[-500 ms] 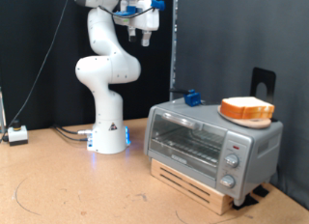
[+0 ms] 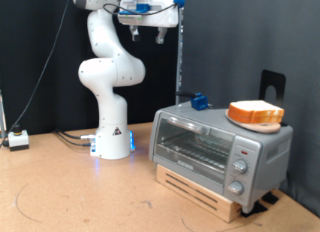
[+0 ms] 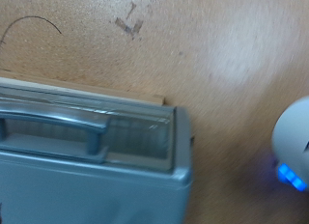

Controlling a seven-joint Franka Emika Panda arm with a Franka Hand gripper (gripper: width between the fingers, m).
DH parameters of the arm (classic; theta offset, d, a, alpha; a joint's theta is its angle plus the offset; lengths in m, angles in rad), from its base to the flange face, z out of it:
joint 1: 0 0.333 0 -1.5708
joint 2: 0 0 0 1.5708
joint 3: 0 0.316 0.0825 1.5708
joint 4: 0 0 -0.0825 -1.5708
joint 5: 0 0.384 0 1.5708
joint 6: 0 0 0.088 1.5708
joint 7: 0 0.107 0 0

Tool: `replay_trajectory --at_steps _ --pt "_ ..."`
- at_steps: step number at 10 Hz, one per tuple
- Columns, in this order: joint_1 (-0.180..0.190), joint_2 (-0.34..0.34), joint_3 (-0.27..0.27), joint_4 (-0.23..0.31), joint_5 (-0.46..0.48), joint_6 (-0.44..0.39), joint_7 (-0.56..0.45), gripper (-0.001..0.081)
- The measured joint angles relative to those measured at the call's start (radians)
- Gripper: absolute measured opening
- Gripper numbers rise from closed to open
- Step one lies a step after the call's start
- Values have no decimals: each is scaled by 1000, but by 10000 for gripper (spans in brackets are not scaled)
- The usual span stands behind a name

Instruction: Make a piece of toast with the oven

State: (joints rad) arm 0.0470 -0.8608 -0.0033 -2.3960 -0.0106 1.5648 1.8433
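Note:
The silver toaster oven point(image 2: 215, 147) stands on a wooden base at the exterior view's right, with its glass door shut. Pale tan toast slices point(image 2: 255, 107) lie on a round pinkish-beige plate point(image 2: 255, 118) on the oven's top. My gripper point(image 2: 149, 34) hangs high above the table, up and to the exterior view's left of the oven, far from the toast. Its fingers stand apart with nothing between them. The wrist view looks down on the oven point(image 3: 87, 181) and its grey bar handle point(image 3: 53, 123). No fingers show in the wrist view.
A wooden base point(image 2: 200, 187) lies under the oven. A small blue object point(image 2: 198, 101) sits on the oven's back edge. A black stand point(image 2: 272, 84) rises behind the plate. The arm's white base point(image 2: 112, 142) and a white box point(image 2: 17, 139) stand to the left. A tape mark point(image 3: 128, 24) is on the table.
The hand has swung slightly up and towards the exterior view's right, over the oven side. The oven, plate and toast have not moved.

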Motion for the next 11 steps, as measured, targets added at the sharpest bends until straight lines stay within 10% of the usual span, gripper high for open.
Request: replay_trajectory --at_steps 3,8,11 --pt "28 -22 -26 -23 30 23 -124 809" --pt "198 21 -202 -41 115 152 -657 809" --pt "229 0 -246 -41 177 66 -781 809"
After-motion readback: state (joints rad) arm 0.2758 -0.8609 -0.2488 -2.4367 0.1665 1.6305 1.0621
